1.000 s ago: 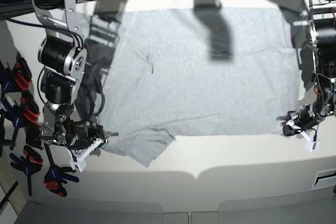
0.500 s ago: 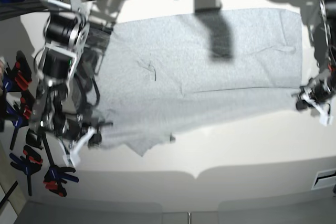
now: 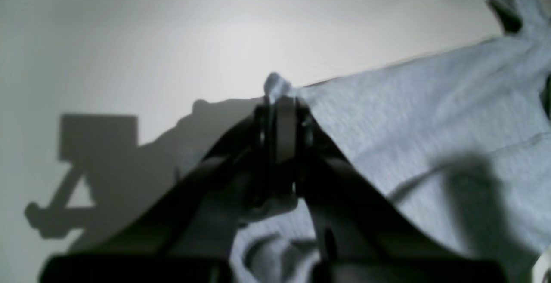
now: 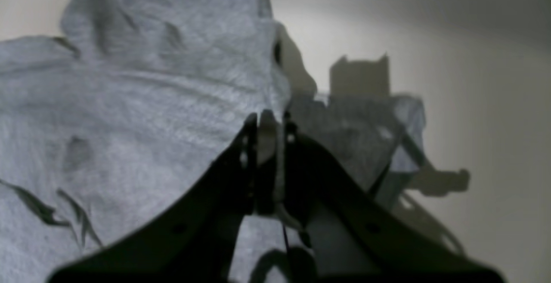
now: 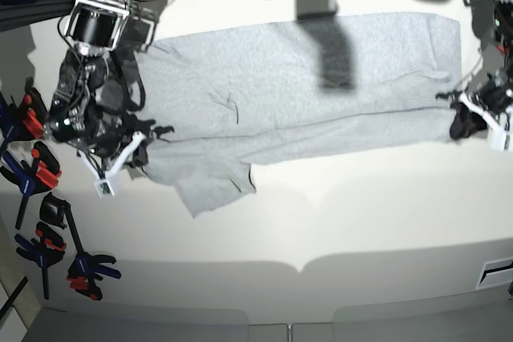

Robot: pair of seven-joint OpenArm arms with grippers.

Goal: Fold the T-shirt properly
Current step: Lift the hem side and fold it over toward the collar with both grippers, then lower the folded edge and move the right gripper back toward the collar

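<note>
The T-shirt (image 5: 304, 86) lies on the white table (image 5: 361, 214) with its plain grey side up. Its long axis runs across the table from one claw to the other, and it is folded into a wide band. The far edge lies flat near the back of the table. The near edge is lifted a little at both ends, where the claws hold it. A sleeve (image 5: 210, 183) sticks out toward the front of the table, just beside the right claw (image 5: 132, 150) on the side toward the other claw.

The right claw is closed on the cloth at the sleeve end. In the right wrist view its two dark fingers (image 4: 249, 154) meet with a thin fold of grey cloth between them, and the shirt (image 4: 129, 124) spreads away to one side of the claw in soft wrinkles. Its shadow falls on the table beyond.

The left claw (image 5: 473, 114) is closed on the opposite end. In the left wrist view a small tuft of cloth pokes out above the pinched fingers (image 3: 297, 136), and the shirt (image 3: 430, 136) runs away from the claw to one side, taut along its edge.

Several clamps (image 5: 36, 174) with red and blue grips lie past the right claw, on the table along its side.
</note>
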